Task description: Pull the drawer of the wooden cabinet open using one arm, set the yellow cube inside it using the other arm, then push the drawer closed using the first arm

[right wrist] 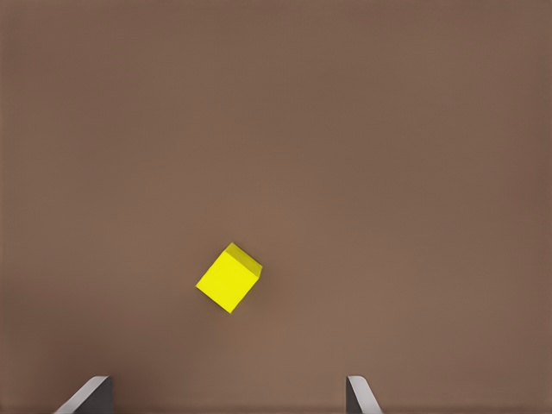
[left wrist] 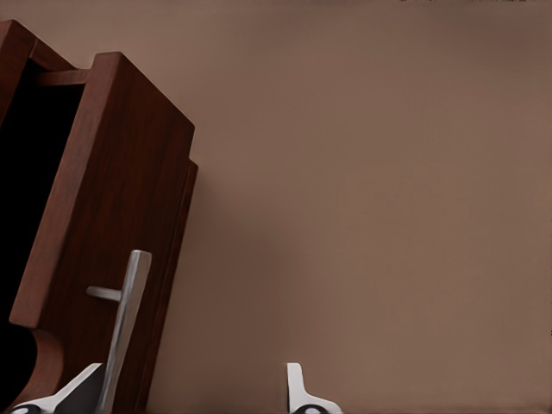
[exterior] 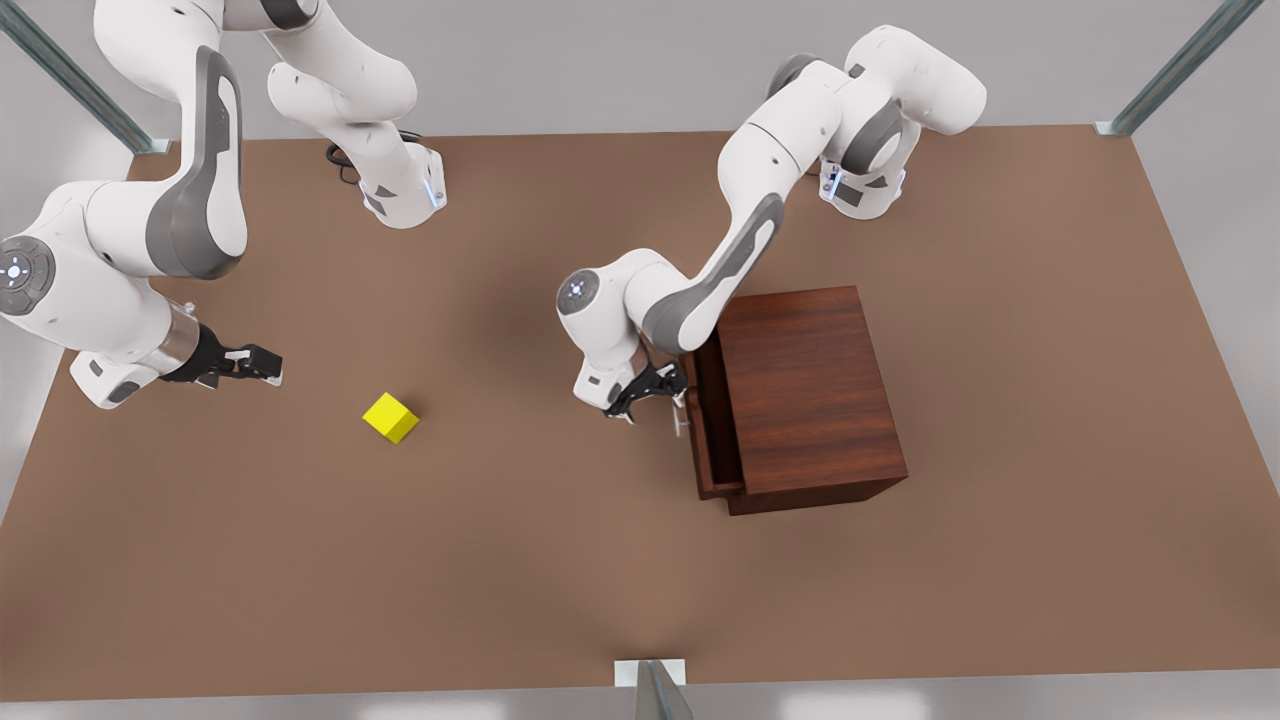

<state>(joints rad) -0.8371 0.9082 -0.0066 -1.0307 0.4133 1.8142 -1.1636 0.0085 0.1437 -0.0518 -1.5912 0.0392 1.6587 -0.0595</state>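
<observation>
The wooden cabinet (exterior: 812, 385) stands right of centre in the front view. Its drawer (exterior: 703, 440) juts out a little on the side facing the front view's left, leaving a dark gap behind the panel (left wrist: 112, 207). My left gripper (exterior: 652, 392) (left wrist: 190, 392) is open beside the silver bar handle (exterior: 681, 418) (left wrist: 128, 319), and the bar lies between its fingertips, close to one fingertip (left wrist: 82, 390). The yellow cube (exterior: 390, 417) (right wrist: 228, 278) rests on the table, away from the cabinet. My right gripper (exterior: 262, 364) (right wrist: 226, 395) hangs open to the cube's left in the front view, apart from it.
The brown table (exterior: 560, 560) spreads wide between cube and cabinet. Both arm bases (exterior: 405, 195) (exterior: 862, 190) sit at the far edge. Metal frame posts (exterior: 655, 690) stand at the near edge and the far corners.
</observation>
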